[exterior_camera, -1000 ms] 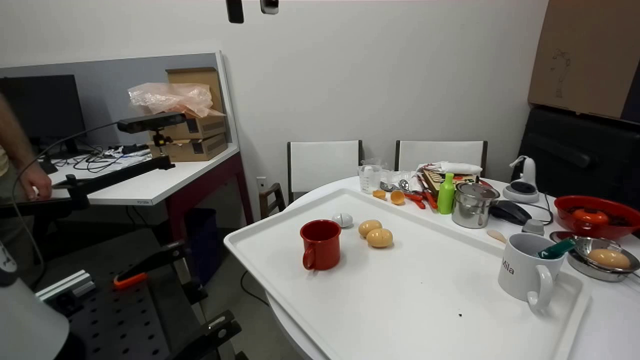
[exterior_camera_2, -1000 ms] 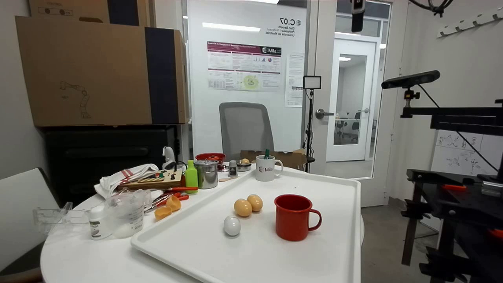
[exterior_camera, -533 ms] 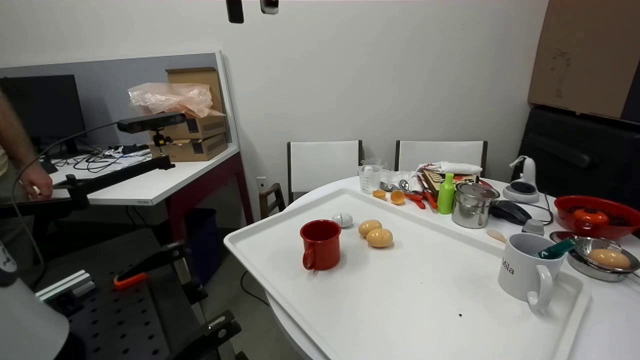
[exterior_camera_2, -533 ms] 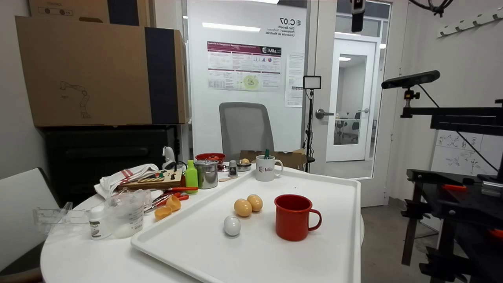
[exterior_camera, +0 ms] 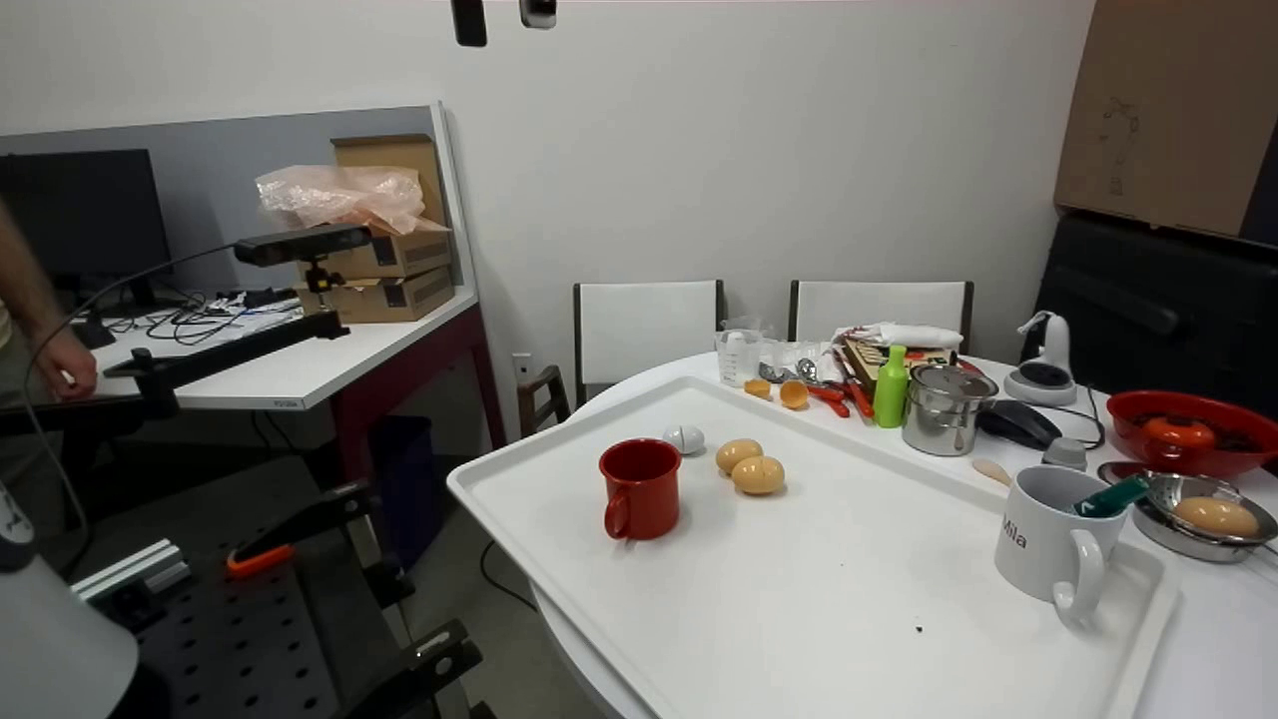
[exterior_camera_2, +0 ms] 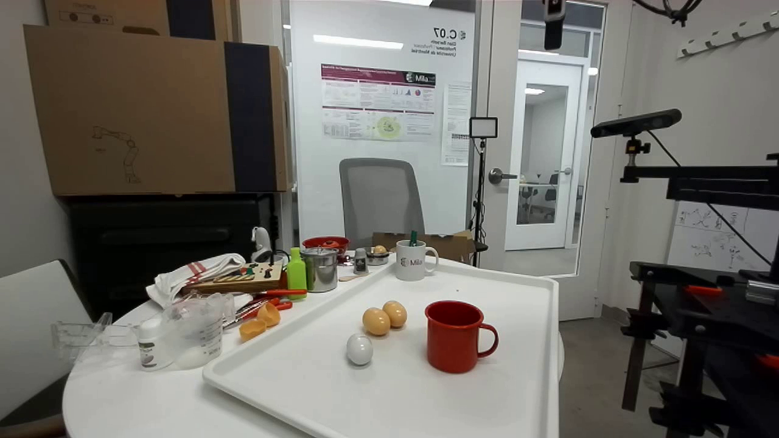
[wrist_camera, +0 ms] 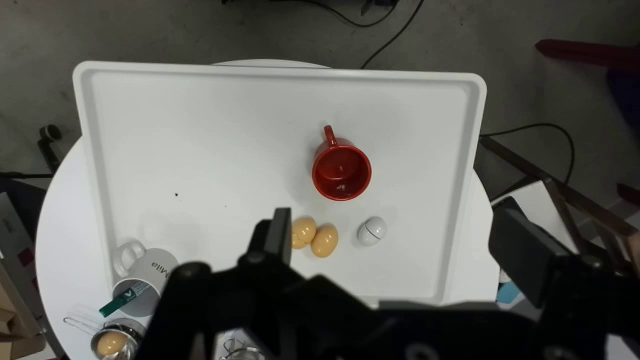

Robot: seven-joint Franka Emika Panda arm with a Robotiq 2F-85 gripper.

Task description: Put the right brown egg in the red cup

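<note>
Two smooth brown eggs (wrist_camera: 325, 241) lie side by side, seeming to touch, on a white tray (wrist_camera: 200, 125). Both exterior views show the pair (exterior_camera: 759, 476) (exterior_camera_2: 376, 321); which egg counts as the right one changes with the view. Close by stands the upright red cup (wrist_camera: 341, 172), its mouth up and nothing inside, the handle (exterior_camera_2: 489, 340) out to one side. My gripper (wrist_camera: 397, 237) hangs high above the tray, jaws wide apart and holding nothing. Its left finger covers the edge of one egg in the wrist view. Only the gripper's fingertips (exterior_camera: 469, 22) reach into an exterior view.
A white egg (wrist_camera: 372, 231) lies near the brown ones. The white mug (exterior_camera: 1058, 539) with a green marker stands at one tray corner. Beyond the tray rim are a metal pot (exterior_camera: 947, 409), a green bottle (exterior_camera_2: 296, 274), orange shell halves (exterior_camera_2: 260, 322), and a red bowl (exterior_camera: 1193, 431).
The gripper, eggs and cup stay where they were. Only a person's hand at the edge of an exterior view has shifted slightly.
</note>
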